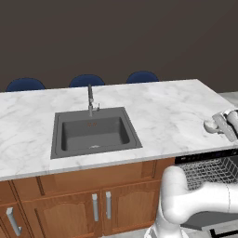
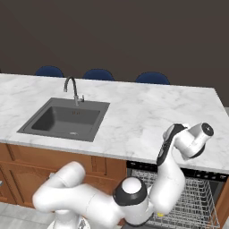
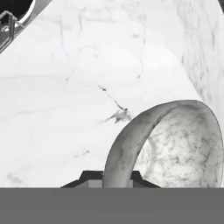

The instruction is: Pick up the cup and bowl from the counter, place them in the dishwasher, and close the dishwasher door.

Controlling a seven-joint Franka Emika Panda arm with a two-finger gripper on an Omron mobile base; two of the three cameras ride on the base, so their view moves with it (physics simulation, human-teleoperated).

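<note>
Bowl [image 3: 175, 144], marbled white-grey (rim between pincer [image 3: 114, 177] tips), tilted.

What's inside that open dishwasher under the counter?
The dishwasher holds a grey wire rack, and a bit of yellow shows low in it, maybe the cup. The white arm covers the rack's left part, so what else sits there can't be seen.

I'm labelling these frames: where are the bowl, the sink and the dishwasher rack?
bowl [image 3: 175, 144]: hand view, inner wall.
sink [image 1: 95, 132]: left base view, basin floor.
dishwasher rack [image 2: 197, 197]: right base view, wire grid.
</note>
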